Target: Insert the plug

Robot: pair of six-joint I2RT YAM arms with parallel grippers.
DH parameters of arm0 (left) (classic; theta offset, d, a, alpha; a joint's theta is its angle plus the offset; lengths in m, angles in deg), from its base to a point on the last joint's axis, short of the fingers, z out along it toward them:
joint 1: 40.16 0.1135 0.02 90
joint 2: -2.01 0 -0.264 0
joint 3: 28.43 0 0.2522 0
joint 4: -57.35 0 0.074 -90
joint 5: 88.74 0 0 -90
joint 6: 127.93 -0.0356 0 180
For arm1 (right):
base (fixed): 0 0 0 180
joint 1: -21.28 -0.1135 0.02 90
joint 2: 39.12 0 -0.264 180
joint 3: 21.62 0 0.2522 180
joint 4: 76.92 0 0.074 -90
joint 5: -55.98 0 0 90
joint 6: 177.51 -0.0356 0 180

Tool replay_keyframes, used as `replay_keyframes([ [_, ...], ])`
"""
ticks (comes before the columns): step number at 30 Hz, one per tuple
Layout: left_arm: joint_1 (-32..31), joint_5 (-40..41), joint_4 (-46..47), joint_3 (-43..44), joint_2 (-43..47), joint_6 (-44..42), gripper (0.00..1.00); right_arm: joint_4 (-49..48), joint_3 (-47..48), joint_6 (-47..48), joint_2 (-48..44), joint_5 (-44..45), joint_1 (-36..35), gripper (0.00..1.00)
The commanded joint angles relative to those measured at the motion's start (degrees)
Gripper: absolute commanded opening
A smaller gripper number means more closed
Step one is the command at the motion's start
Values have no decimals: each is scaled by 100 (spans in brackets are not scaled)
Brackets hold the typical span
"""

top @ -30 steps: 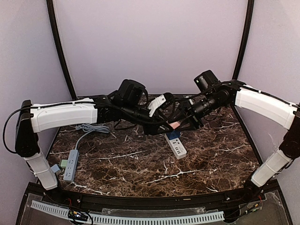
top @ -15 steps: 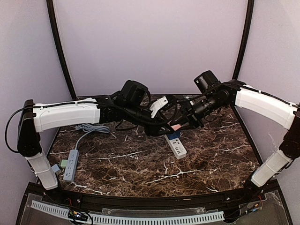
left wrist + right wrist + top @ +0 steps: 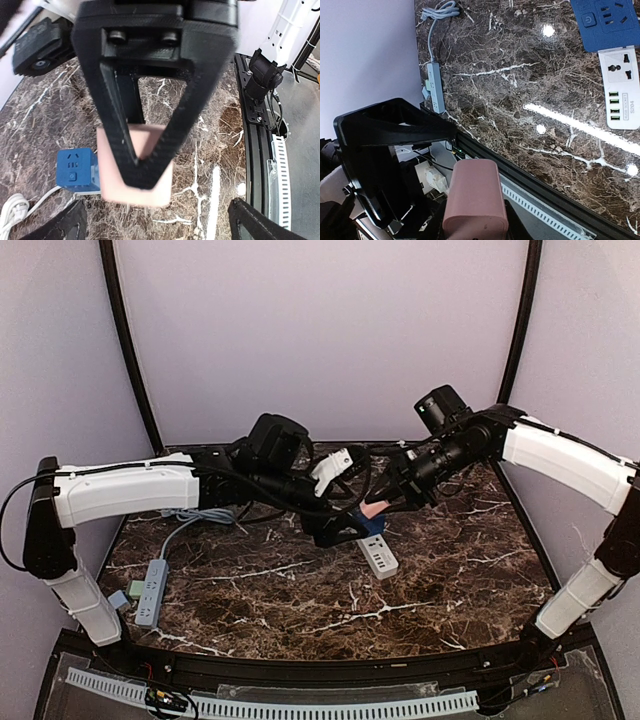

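From above, two arms reach in over a dark marble surface and meet above its middle, toward the far edge. The right hand carries a pink plug in the air. Just below it, a blue socket block sits at the far end of a white power strip. The left hand hangs right beside the plug. A second, grey strip lies near the left edge by the near-left corner, its cable coiled farther back.

The left wrist view looks straight at the plug. One triangular black finger of the right hand lies flat across its face, so that hand appears pressed together, pinching the plug. The left hand's own fingers show only in the bottom corners, spread wide and holding nothing. The blue block lies on the surface to the left of the plug, with a white cable beside it.

In the right wrist view the plug fills the bottom centre. The blue block and white strip lie at the top right, and the grey strip lies along the surface's edge.

The step in hand looks like carrying and lining up, with nothing inserted yet. Next, the prongs probably need to face a matching socket and go straight down, perhaps with the left hand steadying the strip.

The prongs are just visible below the plug in the left wrist view. The right hand's own fingers are mostly cut off in its wrist view. How high the plug hangs over the block cannot be told.
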Motion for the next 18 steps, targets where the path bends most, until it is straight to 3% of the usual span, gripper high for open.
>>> replay_keyframes([
  [1,-36,372,-99,-247,608,77,99,232,236,375,81,437,25,0],
  [5,-35,662,-491,-232,812,520,99,356,342,707,146,736,25,0],
  [10,79,1351,-1213,117,1040,1868,99,628,486,1292,259,1399,25,0],
  [14,142,2296,-1416,-50,1402,2582,99,648,465,1877,207,1891,26,0],
  [16,177,2292,-1302,-290,1775,2598,99,654,432,2126,176,2142,25,0],
  [18,350,1661,-1103,-636,2063,2586,99,647,387,2370,159,2357,26,0],
])
